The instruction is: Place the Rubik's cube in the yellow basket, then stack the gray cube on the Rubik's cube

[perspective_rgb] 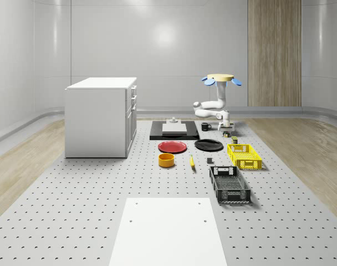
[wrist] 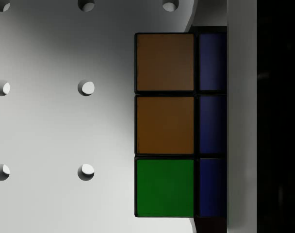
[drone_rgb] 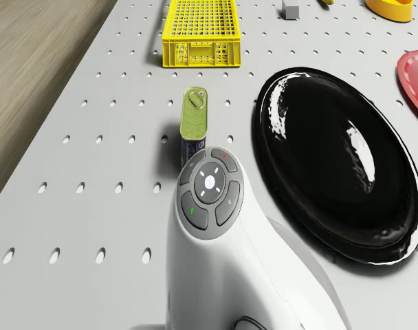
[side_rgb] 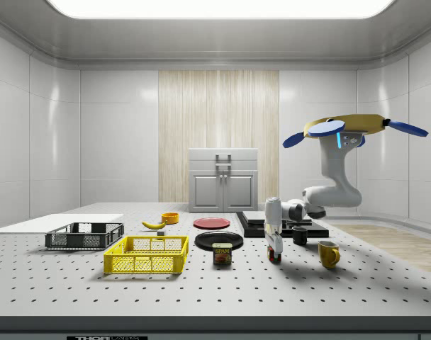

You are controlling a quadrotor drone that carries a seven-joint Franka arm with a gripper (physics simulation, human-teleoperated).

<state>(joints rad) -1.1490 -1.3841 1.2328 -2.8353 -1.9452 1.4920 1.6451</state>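
Note:
The Rubik's cube [wrist: 165, 124] lies on the perforated table and shows orange, green and blue tiles; a grey part of the gripper covers one edge. My gripper [side_rgb: 273, 253] reaches down to the tabletop beside the tin can [side_rgb: 222, 253], and a bit of red shows at its tip. The drone [side_rgb: 350, 131] hovers above the table's far end, its white arm [perspective_rgb: 213, 108] bent down to the gripper [perspective_rgb: 226, 131]. The yellow basket [perspective_rgb: 245, 156] stands empty a short way off, also in the drone view [drone_rgb: 199, 31]. The small gray cube [perspective_rgb: 209, 162] sits between banana and baskets.
A black plate [drone_rgb: 339, 158] and the tin can [drone_rgb: 193, 124] flank the arm's wrist [drone_rgb: 209, 192]. A yellow mug [side_rgb: 329, 253] and a dark mug [side_rgb: 299, 235] stand close by. Farther off are a red plate [perspective_rgb: 173, 147], an orange bowl [perspective_rgb: 166, 160], a black basket [perspective_rgb: 229, 184] and a white cabinet [perspective_rgb: 101, 116].

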